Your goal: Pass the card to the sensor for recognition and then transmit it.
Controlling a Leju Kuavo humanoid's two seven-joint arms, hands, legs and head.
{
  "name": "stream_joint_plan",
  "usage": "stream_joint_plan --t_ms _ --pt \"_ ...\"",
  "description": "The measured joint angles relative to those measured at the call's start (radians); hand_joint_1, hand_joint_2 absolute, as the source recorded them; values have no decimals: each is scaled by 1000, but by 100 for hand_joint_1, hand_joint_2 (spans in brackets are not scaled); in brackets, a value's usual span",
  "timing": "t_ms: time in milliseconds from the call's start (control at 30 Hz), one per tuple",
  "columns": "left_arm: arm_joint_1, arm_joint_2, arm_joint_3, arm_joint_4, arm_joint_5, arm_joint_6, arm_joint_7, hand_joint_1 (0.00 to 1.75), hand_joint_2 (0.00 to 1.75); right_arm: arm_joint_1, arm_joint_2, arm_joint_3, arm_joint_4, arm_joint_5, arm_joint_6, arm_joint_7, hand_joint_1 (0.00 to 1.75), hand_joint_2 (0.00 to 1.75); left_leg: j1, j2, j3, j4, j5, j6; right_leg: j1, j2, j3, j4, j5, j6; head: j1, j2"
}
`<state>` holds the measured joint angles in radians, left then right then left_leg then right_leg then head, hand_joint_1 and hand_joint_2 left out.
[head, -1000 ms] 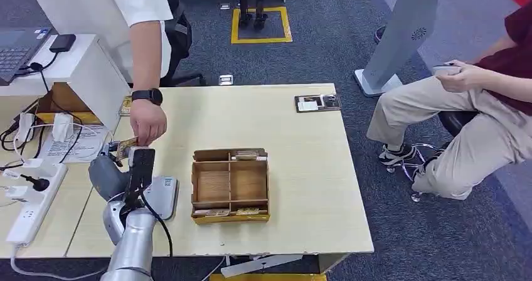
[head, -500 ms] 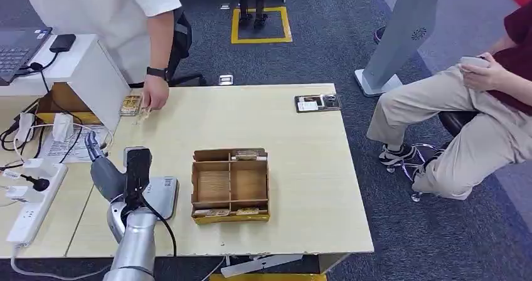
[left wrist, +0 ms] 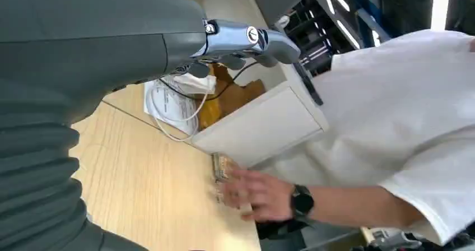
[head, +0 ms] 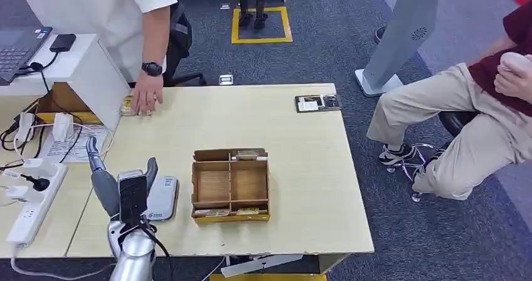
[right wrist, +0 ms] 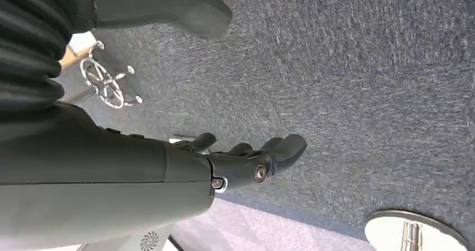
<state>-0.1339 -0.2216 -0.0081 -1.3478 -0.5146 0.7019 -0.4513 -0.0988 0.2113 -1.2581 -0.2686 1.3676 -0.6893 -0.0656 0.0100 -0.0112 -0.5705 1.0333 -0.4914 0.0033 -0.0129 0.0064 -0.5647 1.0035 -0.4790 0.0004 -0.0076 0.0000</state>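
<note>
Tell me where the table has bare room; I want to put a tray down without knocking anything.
Bare: the wide stretch between the divided wooden box and the black card holder, and the strip along the table's right edge. Crowded: the left side, with the left hand, the grey sensor and a person's hand on a card stack.

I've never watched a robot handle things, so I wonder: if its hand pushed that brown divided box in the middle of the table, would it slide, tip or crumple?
The divided box looks like thin cardboard, so it is probably light and would likely slide on the smooth table. It sits low and wide, so tipping seems unlikely. Its thin walls might dent under a hard squeeze.
</note>
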Motion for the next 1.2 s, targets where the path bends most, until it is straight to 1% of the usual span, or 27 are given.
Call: stream_joint_plan --t_ms 167,300,467,600,700,800,900,1067,1200 --pt "22 15 -35 -37 11 0 -5 0 175 1 0 0 0 0 0 -1 0 175 0 0 0 0 0 0 0 0 0 0 0 0 0 0" --pt "54 30 -64 -79 62 -1 -50 0 175 2 0 0 -5 -6 0 -1 0 175 0 0 0 0 0 0 0 0 0 0 0 0 0 0" --pt "131 53 -118 -164 72 -8 -94 0 175 5 0 0 -11 -6 0 1 0 175 0 0 0 0 -1 1 0 0 0 0 0 0 0 0" --pt "185 84 -156 -199 2 -14 -97 0 175 8 0 0 -15 -6 0 2 0 175 0 0 0 0 -1 1 0 0 0 0 0 0 0 0" --pt "221 100 -173 -200 -141 -8 -95 0 175 9 0 0 -16 -6 0 2 0 175 0 0 0 0 -1 1 0 0 0 0 0 0 0 0" --pt "250 120 -211 -201 -153 -6 -122 0 175 11 0 0 -16 -8 0 2 0 175 0 0 0 0 -1 1 0 0 0 0 0 0 0 0" --pt "271 147 -259 -210 -184 -6 -134 0 175 12 0 0 -15 -13 0 0 0 175 0 0 0 0 -1 1 0 0 0 0 0 0 0 0" --pt "274 200 -357 -222 -213 -27 -112 0 175 12 -1 0 -15 -18 0 -4 0 175 0 0 0 0 -1 1 0 0 0 0 0 0 0 0" --pt "266 224 -425 -224 -221 -56 -112 0 175 11 -2 0 -15 -19 0 -7 0 175 0 0 0 0 -1 1 0 0 0 0 0 0 0 0"
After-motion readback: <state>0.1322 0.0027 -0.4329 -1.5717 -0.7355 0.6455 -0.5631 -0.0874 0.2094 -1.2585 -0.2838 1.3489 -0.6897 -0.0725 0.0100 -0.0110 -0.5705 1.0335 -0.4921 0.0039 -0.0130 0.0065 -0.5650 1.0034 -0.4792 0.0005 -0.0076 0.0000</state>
